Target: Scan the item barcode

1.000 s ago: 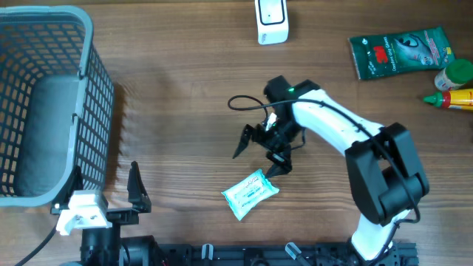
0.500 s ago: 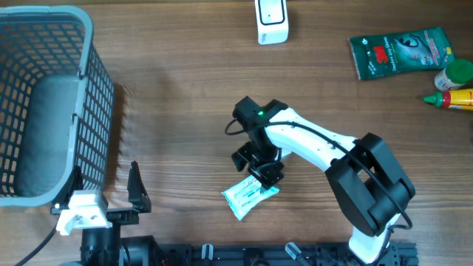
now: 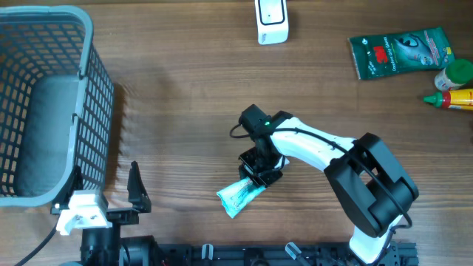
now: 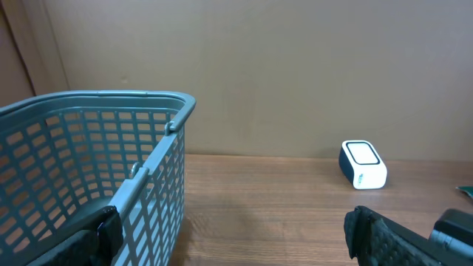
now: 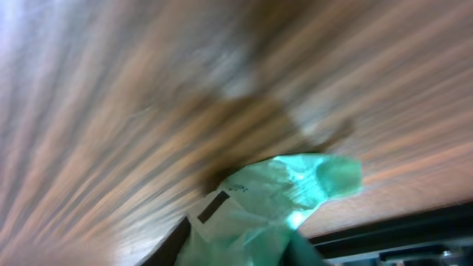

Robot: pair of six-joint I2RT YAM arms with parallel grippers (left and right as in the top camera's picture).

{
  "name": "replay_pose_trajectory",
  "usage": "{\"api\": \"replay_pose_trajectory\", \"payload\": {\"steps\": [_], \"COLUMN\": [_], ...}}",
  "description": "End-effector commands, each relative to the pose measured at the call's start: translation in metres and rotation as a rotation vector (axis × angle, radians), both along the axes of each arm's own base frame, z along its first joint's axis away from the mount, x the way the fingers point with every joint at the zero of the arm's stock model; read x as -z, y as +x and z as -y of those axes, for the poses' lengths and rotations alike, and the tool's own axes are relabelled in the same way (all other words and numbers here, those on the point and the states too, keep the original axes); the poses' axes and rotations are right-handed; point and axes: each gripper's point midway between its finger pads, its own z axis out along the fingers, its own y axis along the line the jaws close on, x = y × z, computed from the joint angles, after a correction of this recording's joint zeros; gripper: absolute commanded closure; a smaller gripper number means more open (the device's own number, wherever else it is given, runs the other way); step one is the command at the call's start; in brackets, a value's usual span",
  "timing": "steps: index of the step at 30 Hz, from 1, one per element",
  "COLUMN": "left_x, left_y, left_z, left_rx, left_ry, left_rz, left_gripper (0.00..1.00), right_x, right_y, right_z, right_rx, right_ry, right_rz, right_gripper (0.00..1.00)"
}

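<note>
The item is a pale green wipes packet (image 3: 235, 196) lying near the table's front edge, squeezed narrow at its right end. My right gripper (image 3: 260, 176) is shut on that end. The right wrist view is blurred by motion, but the packet (image 5: 273, 199) shows crumpled between my right gripper's (image 5: 236, 247) dark fingers, a black strip on its label. A white scanner (image 3: 271, 21) stands at the back centre, also visible as the white scanner (image 4: 363, 164) in the left wrist view. My left gripper (image 3: 103, 191) rests open at the front left beside the basket; the left gripper (image 4: 236, 244) holds nothing.
A grey mesh basket (image 3: 87, 44) fills the left side, its wall (image 4: 140, 185) close to my left fingers. At the back right lie a dark green pouch (image 3: 399, 50), a green-capped bottle (image 3: 457, 74) and a yellow bottle (image 3: 452, 98).
My right arm swung left and forward down onto the packet and its jaws closed on it. The packet shifted slightly left and got pinched. The left arm stayed still.
</note>
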Motion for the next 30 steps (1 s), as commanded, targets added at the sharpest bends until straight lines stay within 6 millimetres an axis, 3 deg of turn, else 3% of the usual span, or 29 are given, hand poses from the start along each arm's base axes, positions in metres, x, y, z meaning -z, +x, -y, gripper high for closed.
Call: {"api": "replay_pose_trajectory", "payload": {"steps": [1,4,9,12,15,19,23,27,30], "left_x": [-0.001,-0.001,-0.001,-0.001,-0.001,-0.001,-0.001,-0.001,-0.001], "left_y": [-0.001,-0.001,-0.001,-0.001,-0.001,-0.001,-0.001,-0.001,-0.001], "left_z": [-0.002,-0.002,-0.002,-0.002,-0.002,-0.002,-0.002,-0.002,-0.002], "left_rx": [-0.011,-0.011,-0.011,-0.011,-0.011,-0.011,-0.011,-0.011,-0.011], "left_ry": [-0.009,-0.009,-0.009,-0.009,-0.009,-0.009,-0.009,-0.009,-0.009], "left_rz": [0.009,0.009,0.009,0.009,0.009,0.009,0.009,0.009,0.009], "left_gripper": [0.00,0.00,0.00,0.00,0.00,0.00,0.00,0.00,0.00], "right_x": [0.016,-0.015,-0.100,-0.147,-0.165,-0.207,-0.212,-0.211,-0.205], "right_y": [0.034,0.055,0.083,0.075,0.068,0.033,0.029,0.029,0.024], "right_z": [0.010,-0.021,-0.071,-0.084,-0.084,-0.071,-0.068,-0.066,-0.061], "right_rx": [-0.177,-0.306,-0.656,-0.750,-0.847,-1.022,-1.033,-0.959,-0.998], "right_ry": [0.051,0.312,0.815,1.117,1.259,1.668,1.721,1.700,1.708], "right_rz": [0.207,0.370,0.841,0.977,1.081,1.271,1.293,1.176,1.274], "right_gripper": [0.80,0.85,0.90,0.96,0.96,0.96,0.96,0.96,0.96]}}
